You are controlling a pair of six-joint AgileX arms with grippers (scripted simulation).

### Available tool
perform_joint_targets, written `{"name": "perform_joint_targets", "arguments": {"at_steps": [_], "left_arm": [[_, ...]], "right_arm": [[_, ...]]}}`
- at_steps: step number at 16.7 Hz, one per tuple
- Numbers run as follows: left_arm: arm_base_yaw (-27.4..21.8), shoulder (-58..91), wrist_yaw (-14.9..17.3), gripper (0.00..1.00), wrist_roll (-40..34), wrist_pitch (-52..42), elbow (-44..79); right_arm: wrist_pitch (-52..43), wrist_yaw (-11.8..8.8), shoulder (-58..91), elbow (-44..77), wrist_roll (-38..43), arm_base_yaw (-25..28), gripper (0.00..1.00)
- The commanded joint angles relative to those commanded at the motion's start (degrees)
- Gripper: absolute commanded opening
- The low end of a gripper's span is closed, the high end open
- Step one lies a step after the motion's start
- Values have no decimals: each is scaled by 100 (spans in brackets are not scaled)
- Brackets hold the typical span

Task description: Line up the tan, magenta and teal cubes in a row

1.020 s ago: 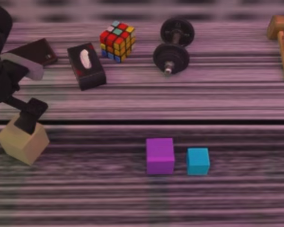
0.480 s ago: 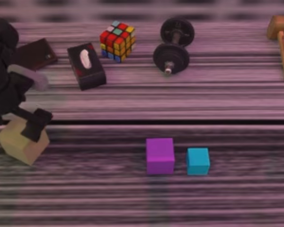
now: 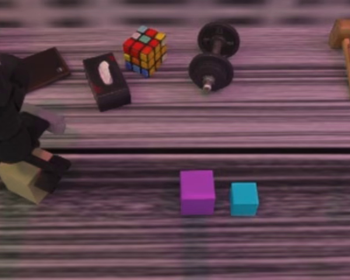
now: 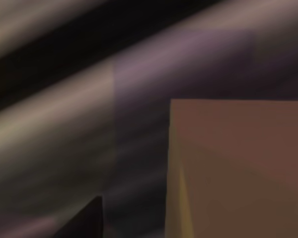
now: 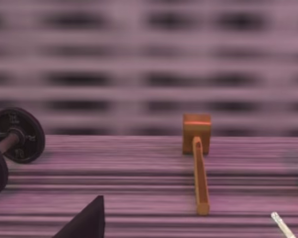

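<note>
Magenta cube point(image 3: 197, 192) and teal cube point(image 3: 244, 198) sit paired; my left gripper point(image 3: 45, 171), grip unclear, covers the tan cube point(image 3: 17, 178) near the table's left edge.

Top view evenly lit, soft short shadows under the magenta cube point(image 3: 197, 192) and teal cube point(image 3: 244, 198) — I see no glare. Left wrist view dim, tan cube point(image 4: 238, 168) blurred up close.

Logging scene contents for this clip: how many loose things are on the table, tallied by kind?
Plain cubes: 3 (tan cube, magenta cube, teal cube)
Puzzle cube: 1
Tissue box: 1
Dumbbell: 1
Mallet: 1
Dark flat wallet-like thing: 1
Total: 8
</note>
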Motion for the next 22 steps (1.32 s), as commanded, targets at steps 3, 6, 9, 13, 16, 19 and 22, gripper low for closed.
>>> {"name": "perform_joint_targets", "arguments": {"at_steps": [3,6,9,13,16,19,22], "left_arm": [[0,0,0,92,0,0,0],[0,0,0,70,0,0,0],[0,0,0,47,0,0,0],[0,0,0,17,0,0,0],[0,0,0,0,0,0,0],[0,0,0,0,0,0,0],[0,0,0,0,0,0,0]], "right_arm": [[0,0,0,0,0,0,100],[0,0,0,0,0,0,100],[0,0,0,0,0,0,100],[0,0,0,0,0,0,100],[0,0,0,0,0,0,100],[0,0,0,0,0,0,100],[0,0,0,0,0,0,100]]}}
